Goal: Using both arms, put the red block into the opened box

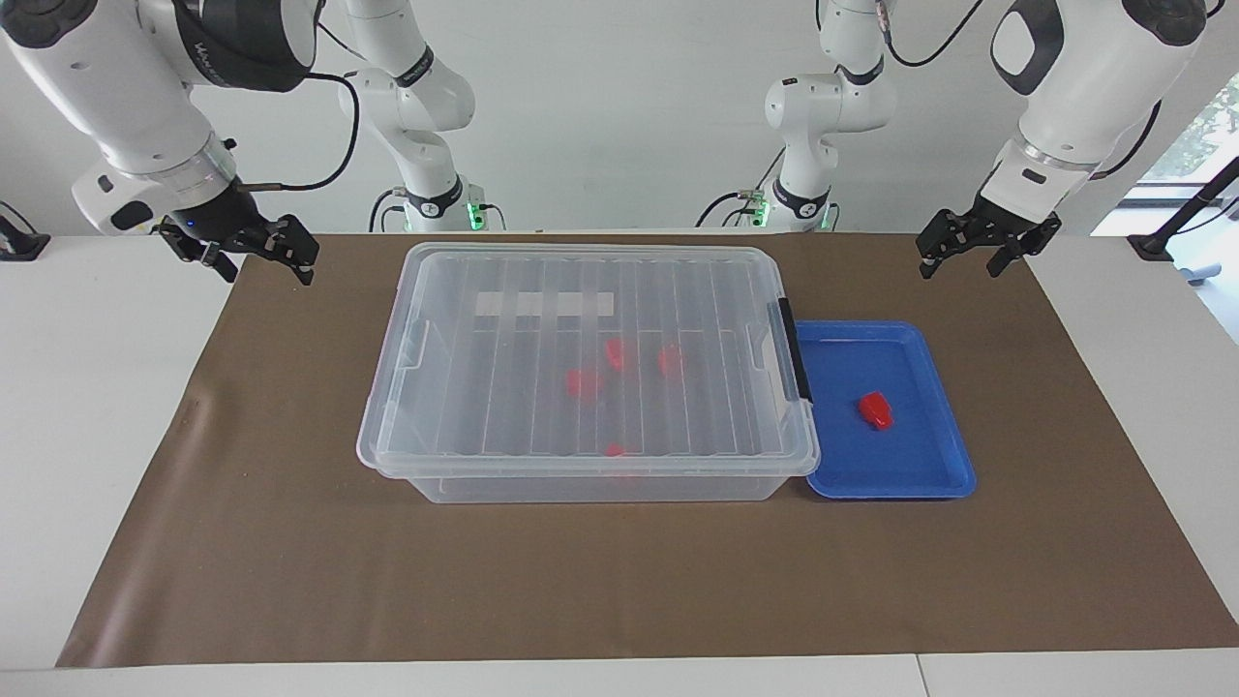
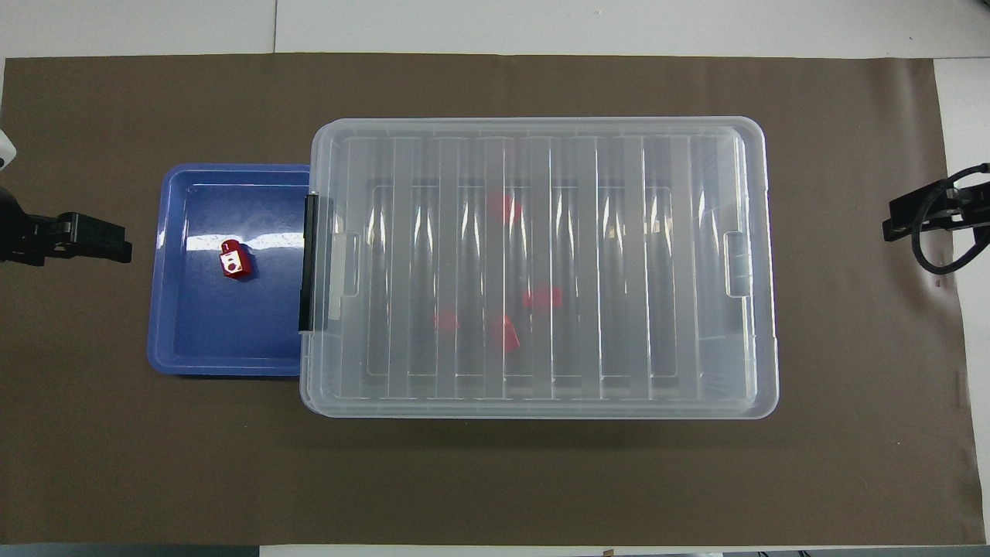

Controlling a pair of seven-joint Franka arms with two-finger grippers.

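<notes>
Brown paper (image 1: 290, 542) covers the desk, with the lidded box (image 1: 590, 368) mid-frame, seemingly holding several red pieces. At centre right, the red block (image 1: 876, 409) lies in a blue tray (image 1: 929, 474). Left gripper (image 1: 976, 254) upper right and right gripper (image 1: 263, 254) upper left hang with fingers spread.

red block (image 1: 875, 409): bright red | tray (image 1: 929, 465): blue | box (image 1: 465, 407): clear, ribbed lid, black latch | mat (image 1: 619, 581): brown

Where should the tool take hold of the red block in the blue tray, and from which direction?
Probably from straight above, closing across the two long sides of the red block. It lies flat and alone near the middle of the shallow blue tray, so the tray's low rim leaves the top free.
</notes>
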